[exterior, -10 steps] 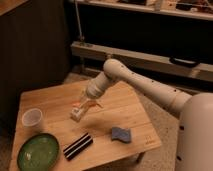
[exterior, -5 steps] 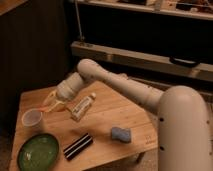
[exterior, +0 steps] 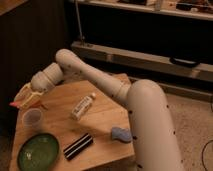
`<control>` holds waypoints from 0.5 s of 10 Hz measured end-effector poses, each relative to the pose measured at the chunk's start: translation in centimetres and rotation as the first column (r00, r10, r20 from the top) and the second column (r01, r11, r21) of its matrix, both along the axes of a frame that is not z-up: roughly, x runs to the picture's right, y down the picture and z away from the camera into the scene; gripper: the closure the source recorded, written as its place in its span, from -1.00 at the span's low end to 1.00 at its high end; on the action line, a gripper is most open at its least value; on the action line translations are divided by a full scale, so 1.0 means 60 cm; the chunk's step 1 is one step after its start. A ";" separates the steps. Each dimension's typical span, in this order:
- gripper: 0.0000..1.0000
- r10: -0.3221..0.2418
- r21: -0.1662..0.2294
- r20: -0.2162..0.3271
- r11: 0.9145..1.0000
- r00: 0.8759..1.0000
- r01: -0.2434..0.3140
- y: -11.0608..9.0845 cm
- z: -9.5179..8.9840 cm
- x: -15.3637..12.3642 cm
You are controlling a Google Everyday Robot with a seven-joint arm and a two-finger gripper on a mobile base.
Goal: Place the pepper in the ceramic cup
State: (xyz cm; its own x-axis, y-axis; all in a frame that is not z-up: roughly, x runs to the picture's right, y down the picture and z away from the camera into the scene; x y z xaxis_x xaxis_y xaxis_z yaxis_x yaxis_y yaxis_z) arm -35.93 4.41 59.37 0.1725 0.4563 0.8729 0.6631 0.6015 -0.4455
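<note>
Swung left across the surface (exterior: 102,117), the gripper (exterior: 24,98) hangs above and left of the ceramic cup (exterior: 32,118), jaws clamped on the pepper (exterior: 16,104), which may drop outside the rim if released here.

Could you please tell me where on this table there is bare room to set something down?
Bare wood lies between the white bottle and the blue-grey object, and between the ceramic cup and the bottle. The left end is crowded: cup, green plate, and the claw holding the pepper at the table's left edge beside the cup.
</note>
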 end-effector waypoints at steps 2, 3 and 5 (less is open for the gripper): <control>0.81 -0.013 -0.046 0.066 0.999 0.998 0.016 0.004 -0.016 -0.005; 0.81 -0.017 -0.070 0.099 0.997 0.995 0.024 0.012 -0.026 -0.004; 0.81 -0.018 -0.095 0.135 0.995 0.991 0.031 0.031 -0.037 -0.009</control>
